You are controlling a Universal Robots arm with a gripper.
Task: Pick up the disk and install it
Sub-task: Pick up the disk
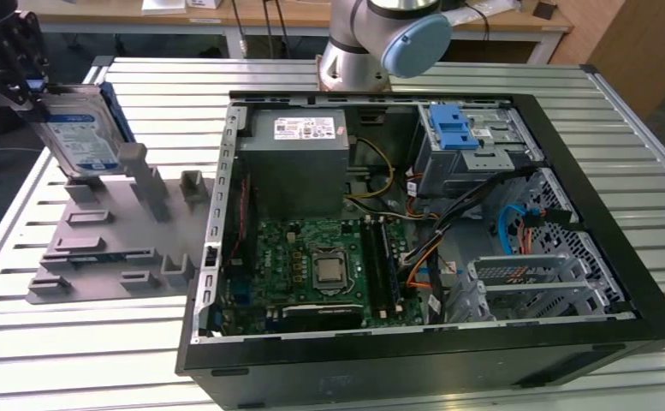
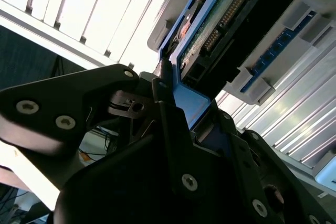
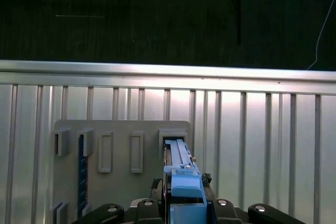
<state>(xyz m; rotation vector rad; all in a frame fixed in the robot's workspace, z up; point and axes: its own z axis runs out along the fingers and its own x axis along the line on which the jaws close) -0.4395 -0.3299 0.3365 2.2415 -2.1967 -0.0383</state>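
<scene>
Fingers (image 2: 164, 103) closed narrow on the blue carrier frame (image 3: 184, 182), one pad flat against its edge; the gripper (image 1: 24, 77) holds the disk (image 1: 79, 133) by its upper end. The disk stands upright, label facing out, lower end at a slot of the grey rack (image 1: 86, 281) on the slatted table (image 1: 81, 360), well apart from the computer case (image 1: 424, 368). Judgement: the pick-up step is in hand and installation has not begun. Clearing the slot calls for a straight draw in line with its walls, lest the frame bind. The case holds power supply (image 1: 298, 150), motherboard (image 1: 309, 265) and blue-latched drive cage (image 1: 475, 141); the cage's contents cannot be told.
</scene>
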